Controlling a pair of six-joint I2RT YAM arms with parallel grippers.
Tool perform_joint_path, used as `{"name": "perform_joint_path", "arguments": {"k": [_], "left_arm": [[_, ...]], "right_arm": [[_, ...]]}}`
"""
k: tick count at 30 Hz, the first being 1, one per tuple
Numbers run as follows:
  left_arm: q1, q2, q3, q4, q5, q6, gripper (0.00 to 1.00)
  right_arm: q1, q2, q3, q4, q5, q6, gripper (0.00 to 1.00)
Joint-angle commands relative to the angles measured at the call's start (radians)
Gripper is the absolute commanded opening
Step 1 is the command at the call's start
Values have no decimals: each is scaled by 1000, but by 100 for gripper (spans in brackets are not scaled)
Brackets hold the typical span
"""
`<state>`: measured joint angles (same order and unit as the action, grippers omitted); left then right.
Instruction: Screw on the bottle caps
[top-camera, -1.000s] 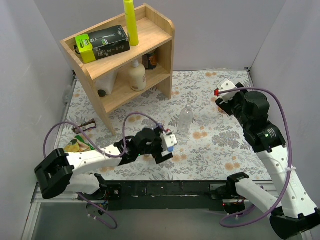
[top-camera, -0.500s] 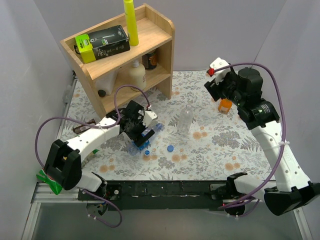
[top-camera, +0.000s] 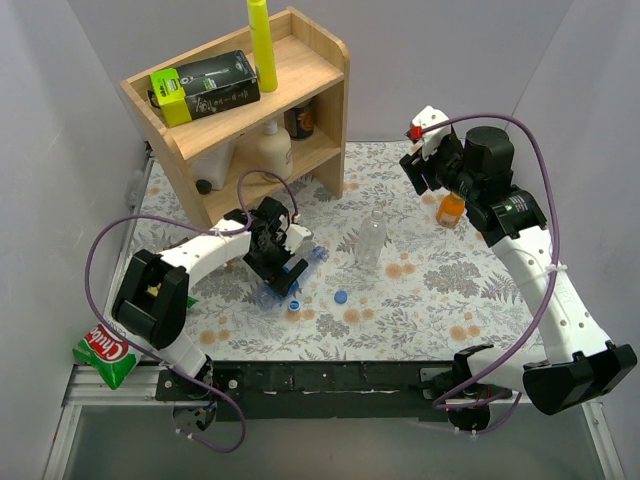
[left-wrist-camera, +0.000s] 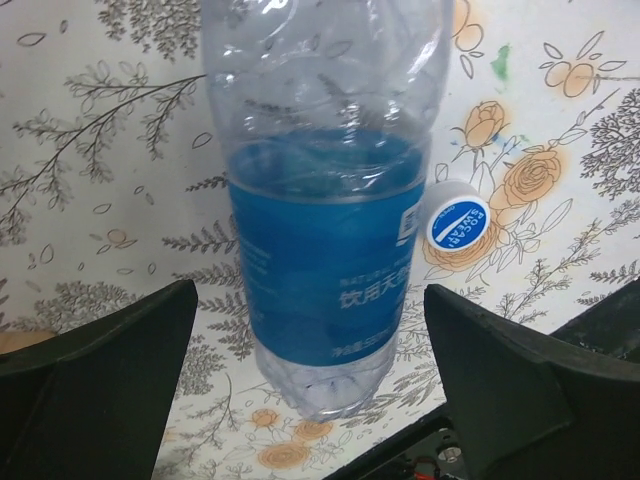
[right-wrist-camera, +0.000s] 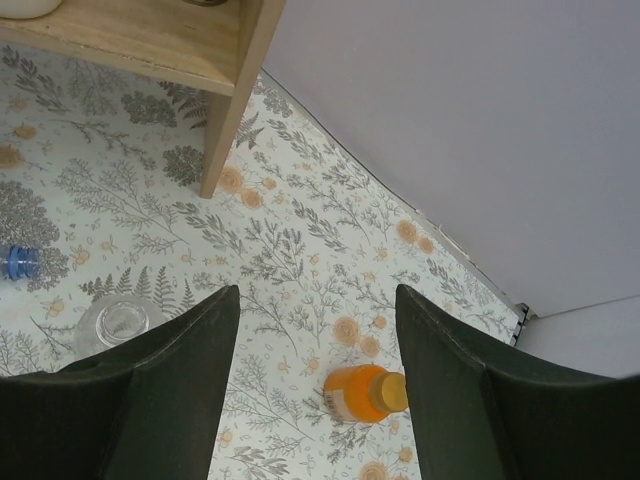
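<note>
Lying on its side on the flowered mat (top-camera: 420, 290), the blue-labelled clear bottle (left-wrist-camera: 325, 230) runs out of the top of the left wrist view, so its neck and mouth are cut off there. From overhead most of it is covered by the left gripper (top-camera: 283, 262). Only a bluish end pokes out toward the upright clear unlabelled bottle (top-camera: 372, 238).

The small orange bottle (top-camera: 451, 209) stands near the back right, its upper part hidden behind the right arm. In the right wrist view it ends in a paler orange top, but whether that is a cap screwed on cannot be told.

The left gripper's fingers (left-wrist-camera: 90, 370) stand wide apart on either side of the labelled bottle, with mat showing in both gaps, so nothing is touched. A white cap with a blue face (left-wrist-camera: 457, 222) lies just beside the bottle, and a blue cap (top-camera: 342, 297) lies apart from it on the mat.

The right gripper (right-wrist-camera: 315, 300) hangs above the mat with its fingers spread and nothing between them. Below it, the unlabelled bottle's mouth is bare.
</note>
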<state>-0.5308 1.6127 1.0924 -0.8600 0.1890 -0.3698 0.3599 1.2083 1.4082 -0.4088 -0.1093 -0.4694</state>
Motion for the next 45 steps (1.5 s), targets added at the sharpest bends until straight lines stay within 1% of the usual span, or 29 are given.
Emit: {"name": "perform_joint_path", "arguments": {"k": [1, 6, 12, 16, 19, 23, 25, 28, 31, 32, 33, 34, 36, 39, 40, 42, 43, 45], "left_arm": [[5, 6, -35, 16, 66, 31, 96], [5, 18, -78, 87, 35, 22, 93], [5, 29, -94, 151, 29, -27, 89], [5, 29, -141, 205, 7, -47, 83], [5, 21, -181, 228, 24, -31, 79], [5, 6, -223, 202, 87, 25, 68], [5, -8, -238, 191, 95, 54, 65], [6, -66, -259, 184, 92, 86, 61], [8, -164, -261, 171, 90, 107, 57], [8, -193, -262, 165, 87, 112, 56], [9, -261, -256, 167, 87, 115, 56], [8, -289, -252, 159, 86, 120, 56], [9, -391, -238, 154, 89, 140, 56], [9, -506, -246, 183, 99, 187, 55], [9, -580, -252, 191, 134, 206, 54], [9, -638, -259, 203, 164, 249, 54], [8, -675, -267, 223, 174, 247, 52], [9, -692, -259, 234, 182, 226, 51]], "right_arm": [[-3, -42, -28, 61, -24, 17, 70], [-4, -39, -40, 62, -62, 21, 70], [-1, -13, -11, 64, -101, 38, 70], [-1, -9, -18, 67, -131, 52, 70], [5, -12, -29, 67, -170, 70, 69], [19, -4, -29, 58, -237, 80, 69], [24, 10, -15, 41, -266, 77, 69], [31, 26, -8, 19, -326, 75, 69], [33, 54, 15, -28, -456, 57, 69], [36, 63, 21, -60, -551, 52, 69], [39, 83, 28, -85, -599, 29, 69], [47, 95, 47, -109, -672, 11, 69], [65, 134, 69, -182, -730, -64, 69], [85, 200, 110, -249, -799, -112, 69], [86, 218, 136, -252, -823, -94, 69], [91, 272, 158, -202, -868, -20, 70], [93, 290, 170, -184, -912, 71, 70], [94, 347, 219, -151, -958, 153, 72]]}}
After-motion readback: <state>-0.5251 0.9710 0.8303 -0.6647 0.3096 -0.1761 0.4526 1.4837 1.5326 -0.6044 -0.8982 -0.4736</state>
